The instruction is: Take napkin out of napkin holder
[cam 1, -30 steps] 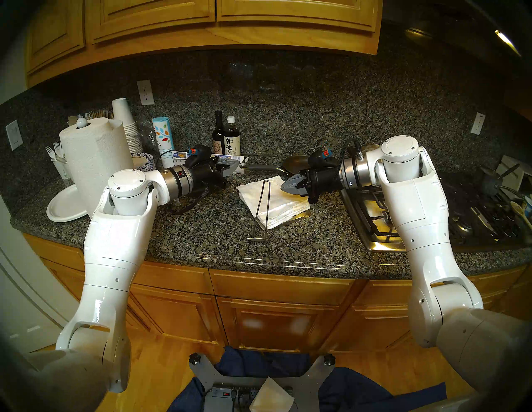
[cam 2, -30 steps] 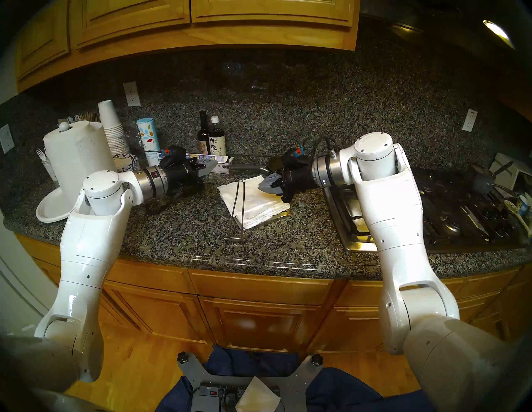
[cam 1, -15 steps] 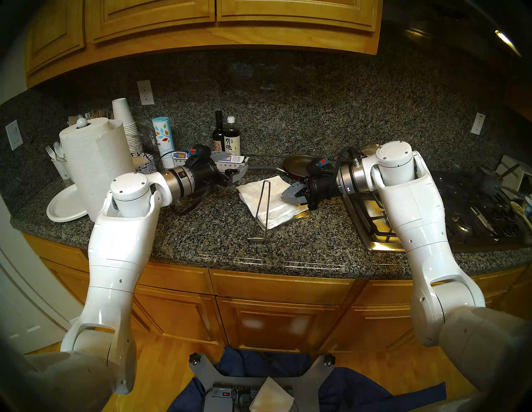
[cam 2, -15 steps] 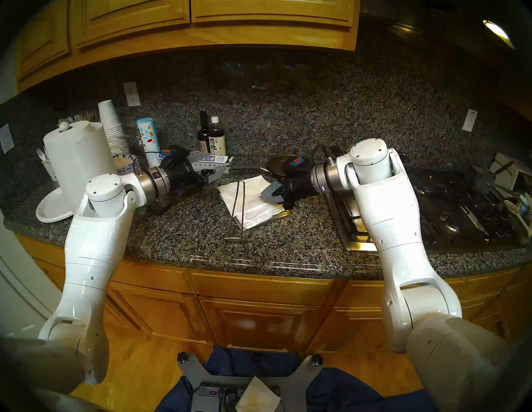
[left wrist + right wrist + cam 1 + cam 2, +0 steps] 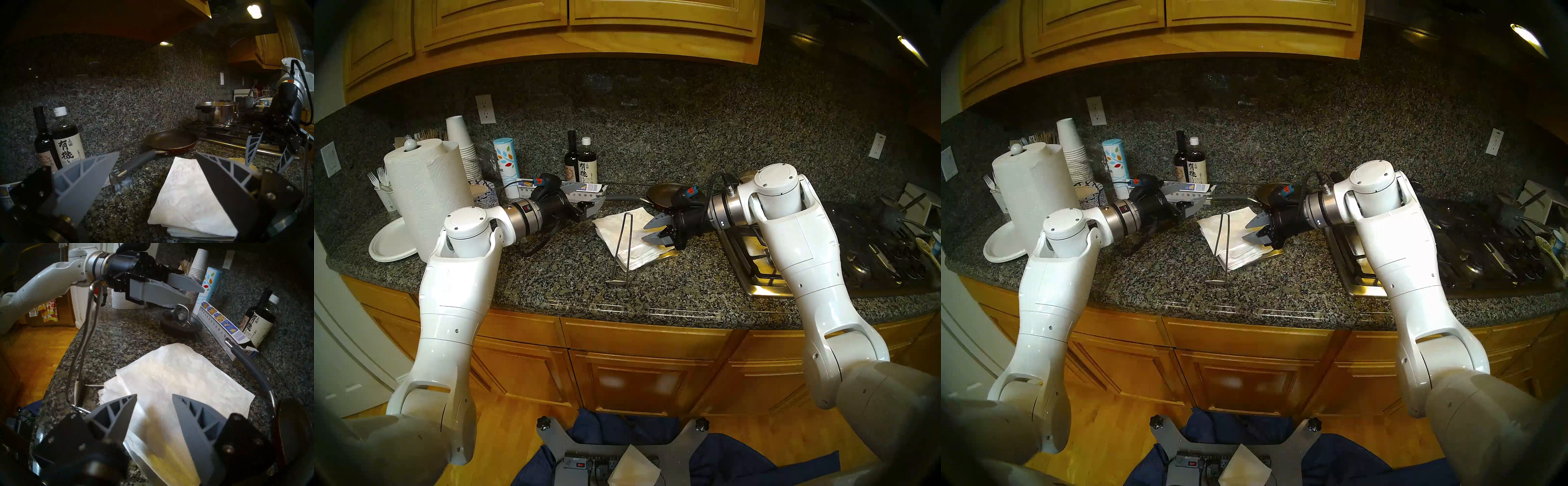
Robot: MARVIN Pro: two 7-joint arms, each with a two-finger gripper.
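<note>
The right gripper [image 5: 648, 230], grey-fingered on a black body, is hovering with its jaws parted and empty over the 3 o'clock side of the thin white square paper napkin [image 5: 634, 222], which is lying skewed on top of the thick white napkin stack [image 5: 648, 253] in the flat grey metal napkin holder [image 5: 671, 254]. The holder's thin dark wire arm [image 5: 624, 246] is standing raised at the stack's 7 o'clock side, so nothing is pinning the paper. The left gripper [image 5: 600, 200] is waiting at 10 o'clock, jaws spread wide, holding nothing. A good pinch probably means lowering onto the top sheet's free edge only, closing lightly, then lifting away from the wire arm so lower sheets are not dragged along.
</note>
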